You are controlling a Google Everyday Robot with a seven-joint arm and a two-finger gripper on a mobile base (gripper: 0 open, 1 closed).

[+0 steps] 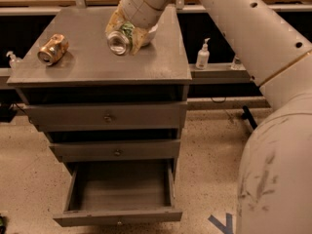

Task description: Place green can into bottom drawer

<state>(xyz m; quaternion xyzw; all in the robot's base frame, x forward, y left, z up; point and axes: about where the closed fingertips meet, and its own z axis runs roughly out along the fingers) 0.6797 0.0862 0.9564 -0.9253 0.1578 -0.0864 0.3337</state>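
Observation:
My gripper (124,32) is shut on the green can (120,39) and holds it on its side, silver end toward the camera, just above the middle of the grey cabinet top (92,65). The bottom drawer (119,217) is pulled open below and shows nothing inside. The big white arm (273,130) fills the right side of the view.
A gold-orange dented can (52,49) lies at the left of the cabinet top. A white bowl (151,33) sits mostly hidden behind my gripper. The two upper drawers (107,116) are shut. A sanitizer bottle (203,55) stands on a ledge to the right.

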